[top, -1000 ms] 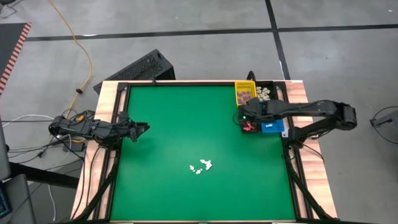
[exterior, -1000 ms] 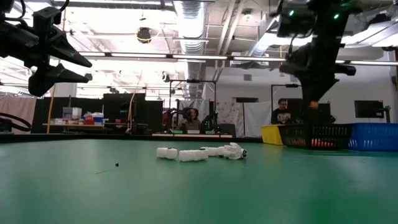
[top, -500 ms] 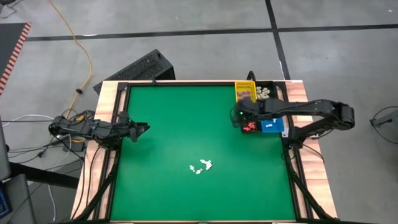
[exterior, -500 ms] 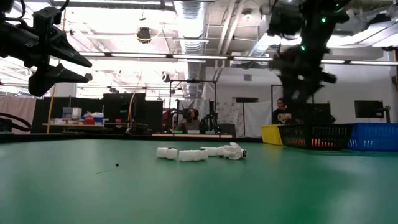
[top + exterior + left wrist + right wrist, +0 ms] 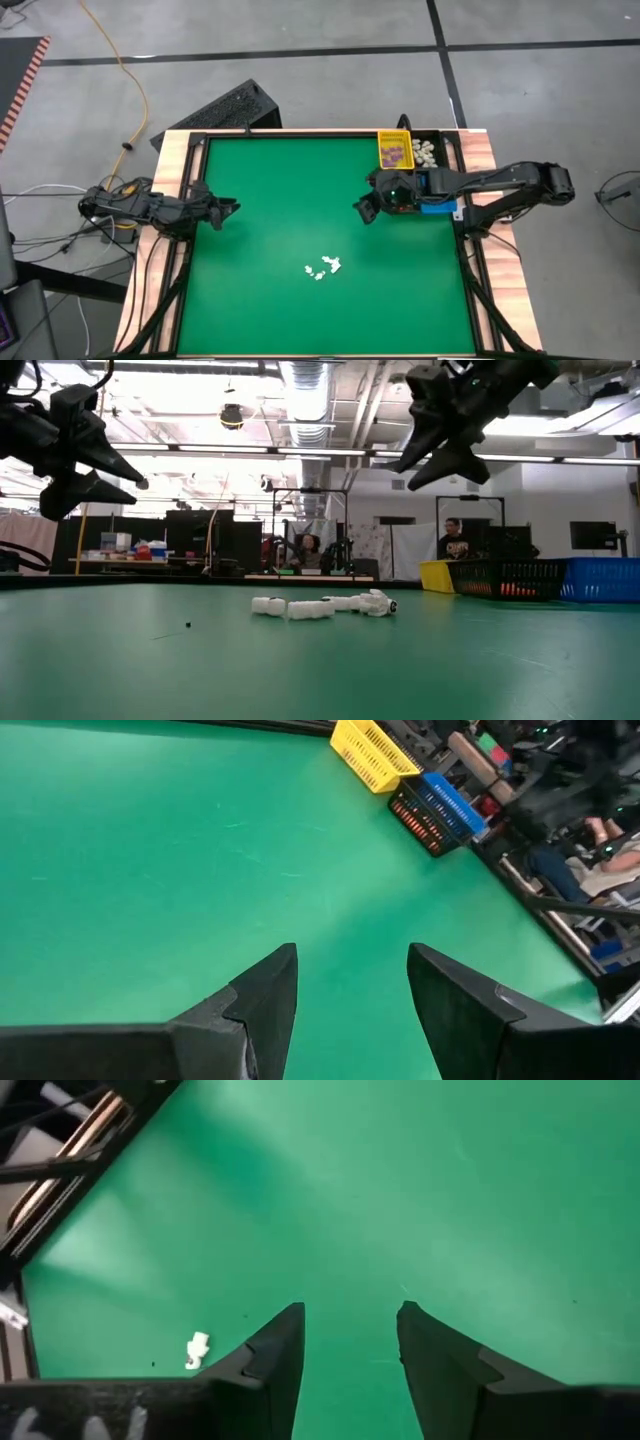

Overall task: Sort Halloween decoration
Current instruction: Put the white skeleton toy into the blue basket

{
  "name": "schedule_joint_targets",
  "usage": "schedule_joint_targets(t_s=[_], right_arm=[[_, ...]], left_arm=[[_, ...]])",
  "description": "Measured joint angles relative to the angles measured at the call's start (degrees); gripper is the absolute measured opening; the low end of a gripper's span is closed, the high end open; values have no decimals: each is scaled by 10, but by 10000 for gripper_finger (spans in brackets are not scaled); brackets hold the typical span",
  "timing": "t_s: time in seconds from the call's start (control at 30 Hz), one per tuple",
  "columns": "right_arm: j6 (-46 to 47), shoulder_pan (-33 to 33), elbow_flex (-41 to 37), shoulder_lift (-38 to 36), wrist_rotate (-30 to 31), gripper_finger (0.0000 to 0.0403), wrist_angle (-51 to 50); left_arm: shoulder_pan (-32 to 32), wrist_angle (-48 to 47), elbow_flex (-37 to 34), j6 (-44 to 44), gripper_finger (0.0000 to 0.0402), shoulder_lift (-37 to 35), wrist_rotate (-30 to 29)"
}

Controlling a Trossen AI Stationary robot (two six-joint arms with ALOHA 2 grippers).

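While the left gripper waits spread at the table's left edge, the right gripper hangs empty, jaws apart, beside the bins, likely bound for the white trinkets mid-table.

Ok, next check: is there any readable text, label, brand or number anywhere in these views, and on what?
None can be read.
Yellow bin, blue bin, black bin: no label shows.
White trinkets on the green table: no markings visible.
Left gripper and right gripper: no brand visible.
Room behind, low view: signs or screens too small and blurred to read.
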Motion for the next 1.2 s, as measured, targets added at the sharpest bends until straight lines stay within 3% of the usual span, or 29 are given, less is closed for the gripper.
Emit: schedule_joint_targets(t_s=[0.5, 0.7, 0.87, 1.2], right_arm=[[38, 24, 0, 0, -10, 177, 3], [8, 38, 0, 0, -16, 177, 24], [-50, 82, 0, 3, -41, 177, 60], [-44, 139, 0, 3, -38, 177, 63]], left_arm=[[0, -55, 0, 0, 180, 0, 0], [0, -66, 0, 0, 180, 0, 0], [0, -66, 0, 0, 180, 0, 0], [0, -65, 0, 0, 180, 0, 0]])
